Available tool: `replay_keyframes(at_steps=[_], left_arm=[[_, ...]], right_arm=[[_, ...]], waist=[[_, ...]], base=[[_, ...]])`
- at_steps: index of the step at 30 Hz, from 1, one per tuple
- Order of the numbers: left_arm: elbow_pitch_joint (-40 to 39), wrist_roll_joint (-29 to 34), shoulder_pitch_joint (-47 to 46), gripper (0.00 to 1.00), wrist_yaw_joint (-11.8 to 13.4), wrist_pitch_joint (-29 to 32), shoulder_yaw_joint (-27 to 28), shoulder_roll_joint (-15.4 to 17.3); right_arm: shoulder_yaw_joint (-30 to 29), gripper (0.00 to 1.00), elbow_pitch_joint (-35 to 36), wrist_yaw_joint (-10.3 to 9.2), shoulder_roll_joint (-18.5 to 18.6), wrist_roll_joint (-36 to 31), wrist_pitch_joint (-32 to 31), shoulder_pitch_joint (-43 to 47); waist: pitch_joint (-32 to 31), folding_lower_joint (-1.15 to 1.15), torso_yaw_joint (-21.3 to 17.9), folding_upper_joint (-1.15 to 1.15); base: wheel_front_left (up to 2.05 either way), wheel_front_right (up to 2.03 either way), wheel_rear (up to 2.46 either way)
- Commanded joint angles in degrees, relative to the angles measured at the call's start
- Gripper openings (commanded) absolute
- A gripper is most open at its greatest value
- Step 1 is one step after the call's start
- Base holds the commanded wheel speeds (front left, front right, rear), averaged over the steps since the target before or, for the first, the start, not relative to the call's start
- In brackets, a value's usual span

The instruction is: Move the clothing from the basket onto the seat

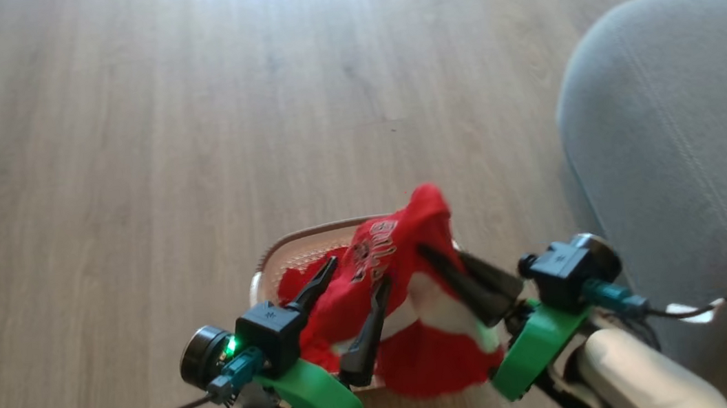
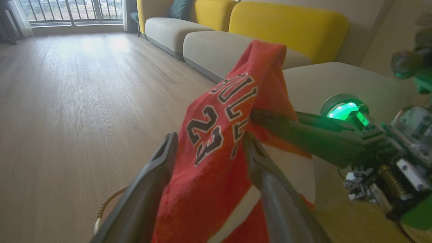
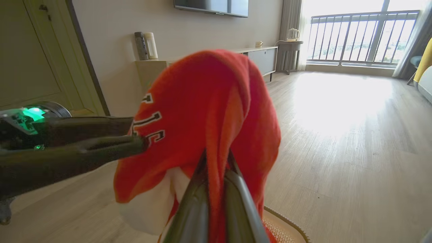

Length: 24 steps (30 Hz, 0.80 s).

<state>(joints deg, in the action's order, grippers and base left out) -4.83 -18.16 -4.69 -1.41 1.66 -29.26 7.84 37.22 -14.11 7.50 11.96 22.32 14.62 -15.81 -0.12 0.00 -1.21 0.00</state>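
The clothing [image 1: 407, 275], a red garment with white trim and black-and-white lettering, is lifted in a bunch above the cream basket [image 1: 302, 239] on the floor. My right gripper [image 1: 430, 252] is shut on a fold of it; in the right wrist view the fingertips [image 3: 216, 160] pinch the red fabric. My left gripper [image 1: 355, 280] is open, and the clothing [image 2: 216, 158] hangs loosely between its spread fingers. The right gripper [image 2: 254, 114] reaches in from the right of the left wrist view. The grey seat [image 1: 686, 123] lies to the right of the basket.
Wood floor [image 1: 186, 115] spreads ahead and to the left. Cables trail from both wrists. A sofa with yellow backs [image 2: 287, 27] runs behind the seat. A low cabinet [image 3: 263, 59] and a door [image 3: 30, 54] stand along the far wall.
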Motion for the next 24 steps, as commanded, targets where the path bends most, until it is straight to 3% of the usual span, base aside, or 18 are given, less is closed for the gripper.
replay_keyframes(at_steps=[1, 6, 12, 18, 24], left_arm=[[-1.08, 0.23, -2.17, 1.0, -0.28, -1.24, 1.88, 0.28], [1.12, 1.42, -2.91, 1.0, -0.04, -3.98, 1.13, -0.16], [1.84, 2.01, -4.55, 1.0, -0.11, -5.16, -0.04, -1.02], [1.96, 2.86, -6.08, 1.0, -0.32, -5.04, -0.94, -1.0], [0.37, 4.25, -9.53, 1.0, -0.9, -3.66, -1.51, -0.19]], right_arm=[[-1.07, 0.0, 2.6, -0.01, 0.51, 0.0, 0.38, -0.82], [-5.88, 0.0, 5.59, -0.01, 2.12, -1.29, 0.38, 0.75], [-10.84, 0.0, 7.87, -0.01, 2.48, -2.49, 0.35, 2.27], [-15.35, 0.0, 9.03, -0.01, 1.75, -4.13, 0.36, 2.94], [-23.15, 0.0, 10.34, -0.01, -1.12, -3.53, 0.37, 0.46]], waist=[[0.93, 0.0, -2.91, 0.0], [3.32, 0.0, -10.25, 0.0], [6.14, 0.0, -16.2, 0.0], [9.04, 0.0, -17.68, 0.0], [16.07, 0.0, -16.13, 0.0]], base=[[0.0, 0.0, 0.0], [0.0, 0.0, 0.0], [0.0, 0.0, 0.0], [0.0, 0.0, 0.0], [0.0, 0.0, 0.0]])
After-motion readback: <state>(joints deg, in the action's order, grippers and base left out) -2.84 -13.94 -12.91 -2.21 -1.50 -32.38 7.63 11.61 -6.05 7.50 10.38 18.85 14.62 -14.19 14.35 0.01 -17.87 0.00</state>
